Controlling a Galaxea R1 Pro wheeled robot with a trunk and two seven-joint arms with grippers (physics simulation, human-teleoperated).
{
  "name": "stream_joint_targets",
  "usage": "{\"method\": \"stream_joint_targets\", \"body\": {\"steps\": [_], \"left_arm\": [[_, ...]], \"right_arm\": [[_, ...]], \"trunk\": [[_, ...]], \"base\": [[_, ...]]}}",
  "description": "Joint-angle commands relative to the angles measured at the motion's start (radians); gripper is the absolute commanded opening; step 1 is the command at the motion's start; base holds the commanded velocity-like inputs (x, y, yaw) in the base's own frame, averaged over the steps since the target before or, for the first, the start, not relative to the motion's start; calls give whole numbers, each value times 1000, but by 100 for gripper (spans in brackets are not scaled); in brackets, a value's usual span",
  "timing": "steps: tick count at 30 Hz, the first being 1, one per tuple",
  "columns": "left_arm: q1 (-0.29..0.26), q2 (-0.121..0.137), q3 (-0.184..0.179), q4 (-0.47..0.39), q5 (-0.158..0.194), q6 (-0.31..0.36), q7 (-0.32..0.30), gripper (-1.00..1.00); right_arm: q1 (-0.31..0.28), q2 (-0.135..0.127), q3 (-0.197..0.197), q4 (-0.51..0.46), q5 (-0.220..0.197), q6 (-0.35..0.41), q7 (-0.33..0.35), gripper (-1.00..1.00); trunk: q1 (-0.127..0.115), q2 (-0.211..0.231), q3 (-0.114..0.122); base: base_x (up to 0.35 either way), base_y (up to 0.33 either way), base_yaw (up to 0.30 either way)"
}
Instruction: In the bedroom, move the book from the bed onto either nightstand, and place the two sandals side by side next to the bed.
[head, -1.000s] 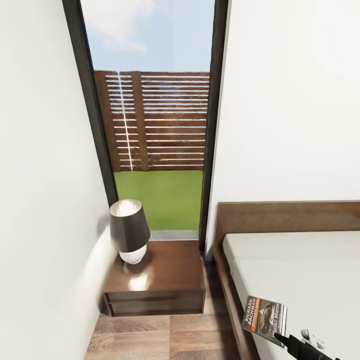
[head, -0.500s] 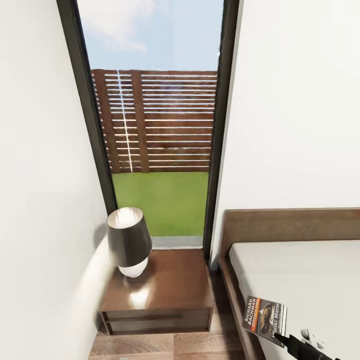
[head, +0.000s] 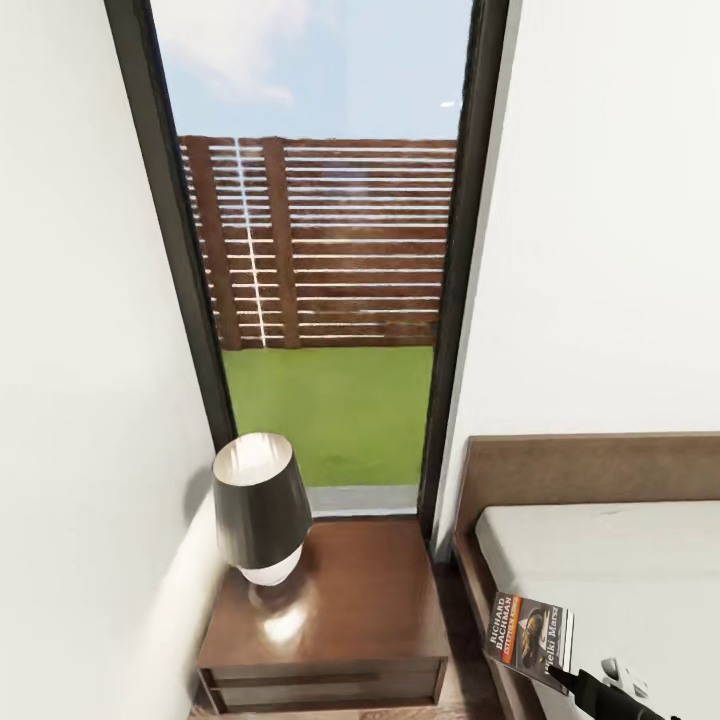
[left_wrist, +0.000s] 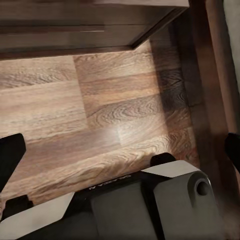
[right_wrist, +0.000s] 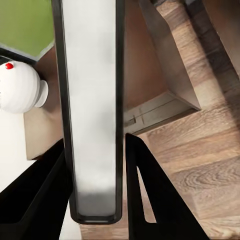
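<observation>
Presently, the book is clamped edgewise in the right tool.
It is held above the bed edge, at 3 o'clock from the nightstand bearing a lamp; the left tool's fingers are spread apart over the floor.

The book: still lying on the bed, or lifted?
Lifted: the right gripper pinches the book by its edge, holding it upright beside the bed.

A: Nightstand finish?

B: Dark brown wood, glossy top reflecting light. Lamp: dark shade with a slight sheen, smooth white glazed-looking base.

A: Floor and bed?

B: Floor: wood planks, visible grain, light sheen. Bed: matt brown wood frame, plain matt off-white mattress.

A: Book?

B: Paper cover, printed. Right hand: smooth black fingers, plastic-looking.
</observation>
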Motion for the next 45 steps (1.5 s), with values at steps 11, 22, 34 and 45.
{"method": "stream_joint_targets", "body": {"steps": [11,22,34,45], "left_arm": [[-1,0,-9,1,7,-4,-3,100],[-1,0,-9,1,7,-4,-3,100],[-1,0,-9,1,7,-4,-3,100],[-1,0,-9,1,7,-5,-3,100]], "right_arm": [[-1,0,-6,-1,-9,11,4,-100],[-1,0,-6,-1,-9,11,4,-100],[-1,0,-6,-1,-9,11,4,-100],[-1,0,-5,-1,-9,11,5,-100]], "trunk": [[1,-2,-2],[1,-2,-2],[1,-2,-2],[1,-2,-2]], "base": [[322,16,0],[137,0,0],[272,0,0],[132,0,0]]}}
